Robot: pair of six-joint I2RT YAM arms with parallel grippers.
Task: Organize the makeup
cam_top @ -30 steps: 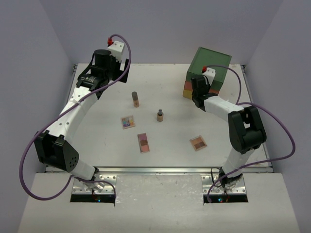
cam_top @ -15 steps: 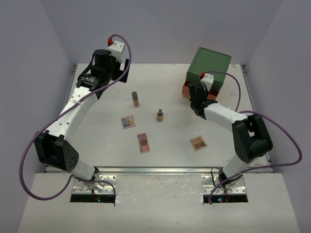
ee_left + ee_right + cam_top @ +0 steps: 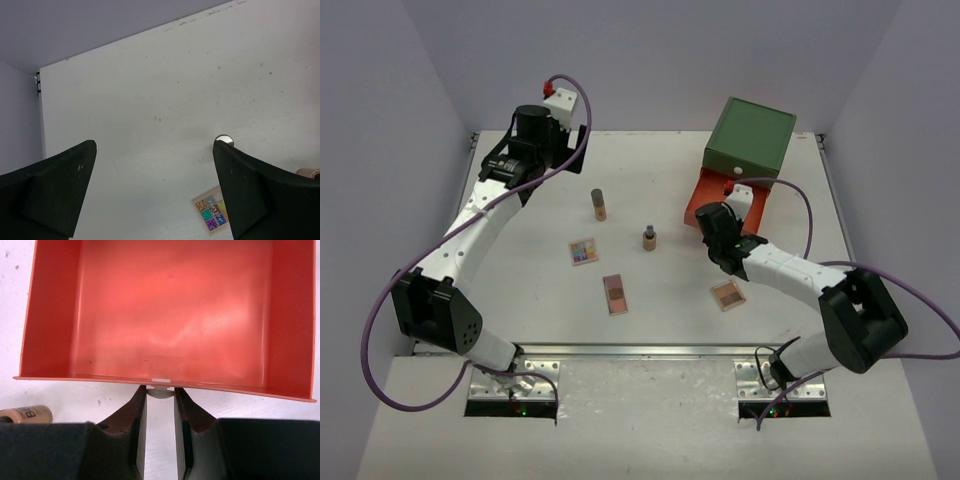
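The makeup lies loose on the white table. There is a tall tan tube [image 3: 599, 204], a short tube [image 3: 649, 238], a multicolour palette [image 3: 584, 251] and two pink-brown palettes [image 3: 615, 294] [image 3: 727, 295]. My right gripper [image 3: 708, 218] is shut on the small handle [image 3: 161, 390] at the front of the orange drawer [image 3: 50, 315]. The drawer stands pulled out and nothing lies in it. A tan tube [image 3: 30, 414] lies to its left. My left gripper [image 3: 154, 145] hangs open over the back left of the table, with the multicolour palette [image 3: 212, 214] beside its right finger.
The green-topped drawer box [image 3: 750, 138] stands at the back right, its orange drawer [image 3: 720, 198] jutting toward the table's middle. Grey walls close in the table on three sides. A small round silver cap [image 3: 224, 139] shows by the left gripper's right finger.
My right gripper has drawn the orange drawer out of the box, toward the front left. The left arm and the loose makeup have not moved.
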